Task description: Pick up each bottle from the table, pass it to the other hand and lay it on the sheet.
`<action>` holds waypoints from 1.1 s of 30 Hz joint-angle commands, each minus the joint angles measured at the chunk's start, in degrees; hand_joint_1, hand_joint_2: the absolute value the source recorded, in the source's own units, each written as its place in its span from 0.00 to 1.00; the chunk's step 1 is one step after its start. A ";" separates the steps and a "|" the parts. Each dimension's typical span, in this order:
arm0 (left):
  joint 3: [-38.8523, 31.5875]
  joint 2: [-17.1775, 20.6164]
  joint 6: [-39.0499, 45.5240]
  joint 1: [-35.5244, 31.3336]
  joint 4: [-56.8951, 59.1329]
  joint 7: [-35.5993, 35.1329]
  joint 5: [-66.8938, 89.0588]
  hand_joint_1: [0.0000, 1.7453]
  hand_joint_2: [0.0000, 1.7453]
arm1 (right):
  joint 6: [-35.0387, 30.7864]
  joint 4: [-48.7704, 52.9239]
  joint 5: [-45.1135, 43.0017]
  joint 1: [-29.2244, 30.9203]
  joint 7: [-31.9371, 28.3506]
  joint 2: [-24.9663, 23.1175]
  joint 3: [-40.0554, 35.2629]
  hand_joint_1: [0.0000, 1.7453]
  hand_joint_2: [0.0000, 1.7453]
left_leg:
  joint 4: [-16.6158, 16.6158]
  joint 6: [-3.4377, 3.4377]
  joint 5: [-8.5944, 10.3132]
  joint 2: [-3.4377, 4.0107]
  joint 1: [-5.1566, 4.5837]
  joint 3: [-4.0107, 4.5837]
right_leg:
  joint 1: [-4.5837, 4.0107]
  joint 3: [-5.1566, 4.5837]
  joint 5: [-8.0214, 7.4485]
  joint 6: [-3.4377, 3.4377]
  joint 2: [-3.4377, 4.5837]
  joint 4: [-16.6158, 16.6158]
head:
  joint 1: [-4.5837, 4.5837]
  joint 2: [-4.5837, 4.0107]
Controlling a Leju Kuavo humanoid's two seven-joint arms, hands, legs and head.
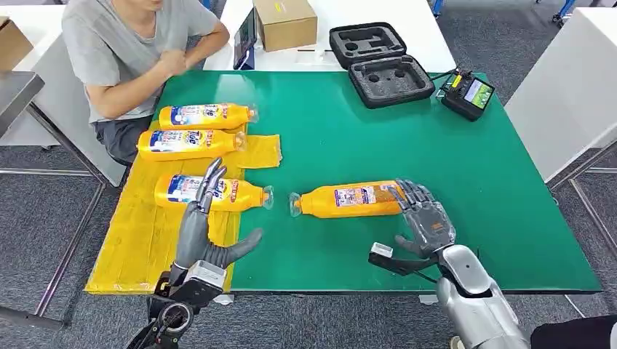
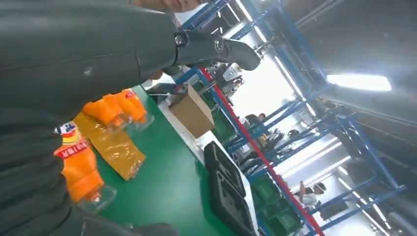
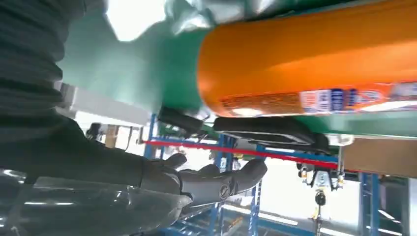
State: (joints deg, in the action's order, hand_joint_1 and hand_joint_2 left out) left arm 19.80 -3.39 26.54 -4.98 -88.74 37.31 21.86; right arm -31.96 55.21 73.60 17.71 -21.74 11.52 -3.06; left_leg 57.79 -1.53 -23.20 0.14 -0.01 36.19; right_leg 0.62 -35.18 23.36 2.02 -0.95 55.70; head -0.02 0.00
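Three orange detergent bottles already lie on the yellow sheet [image 1: 138, 240] along the table's left edge, the nearest [image 1: 244, 194] just ahead of the left hand [image 1: 207, 236], which hovers spread and empty. The fourth bottle [image 1: 349, 200] lies on the green mat [image 1: 451, 167] roughly mid-table; the right hand's [image 1: 426, 218] fingers rest across its base, not wrapped. I'd say the right hand is drawing away, open and empty.

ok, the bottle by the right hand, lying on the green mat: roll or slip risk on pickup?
The bottle lies on its side and looks rounded, so a nudge may roll it. Its glossy plastic could slide in the right hand's fingers. It looks full of orange liquid, so probably weighty, and the clear cap end may dip.
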 commanded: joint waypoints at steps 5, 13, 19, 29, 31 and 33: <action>2.00 -1.75 0.23 -4.60 3.85 -0.51 -0.23 0.00 1.00 | -0.01 -8.71 0.64 6.55 0.70 -0.21 -1.81 0.00 1.00 | 0.01 0.07 -0.09 0.05 0.02 -0.20 | 0.00 0.20 0.05 -0.06 0.12 0.00 | 0.00 0.00; 2.31 -2.04 1.01 -5.90 5.61 -0.62 -0.78 0.00 1.00 | 0.38 -15.24 -0.11 12.39 -0.35 -2.08 -3.46 0.00 1.00 | -0.04 0.02 -0.03 0.14 0.02 -0.21 | -0.01 0.20 -0.01 -0.04 0.19 -0.04 | 0.00 0.00; 0.70 -2.65 2.65 -5.59 8.19 -1.15 -1.53 0.00 1.00 | -2.04 -20.86 -0.72 16.02 -1.17 -3.99 -4.99 0.00 1.00 | -0.03 0.03 -0.09 0.19 0.02 -0.33 | 0.00 0.29 0.04 -0.04 0.25 -0.02 | 0.00 0.00; -0.50 -2.66 4.08 -5.71 10.03 -0.94 -0.80 0.00 1.00 | -3.03 -25.79 -3.46 19.01 -3.60 -7.39 -5.93 0.00 1.00 | -0.05 0.03 -0.04 0.17 0.03 -0.25 | -0.01 0.23 0.00 -0.04 0.22 -0.03 | 0.00 0.00; -0.53 -2.53 4.24 -6.19 10.60 -1.00 -0.62 0.00 1.00 | -2.85 -26.79 -4.10 19.07 -4.22 -7.70 -6.13 0.00 1.00 | -0.03 -0.01 0.01 0.08 0.02 -0.10 | 0.00 0.10 -0.02 -0.01 0.10 -0.02 | 0.00 0.00; -0.56 -2.49 4.26 -6.77 11.23 -1.05 -0.61 0.00 1.00 | -2.65 -27.56 -4.15 19.08 -4.00 -8.18 -6.41 0.00 1.00 | -0.03 0.02 -0.04 0.09 0.03 -0.21 | -0.01 0.21 0.03 -0.03 0.13 -0.01 | 0.00 0.00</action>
State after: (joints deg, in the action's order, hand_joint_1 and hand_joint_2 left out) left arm 20.63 -5.79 30.47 -8.64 -83.27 36.44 21.05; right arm -34.69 36.32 70.18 32.85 -25.07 6.12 -7.65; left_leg 57.79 -1.59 -23.15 0.15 -0.01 36.22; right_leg 0.63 -35.17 23.33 2.05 -0.97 55.71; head -0.02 0.00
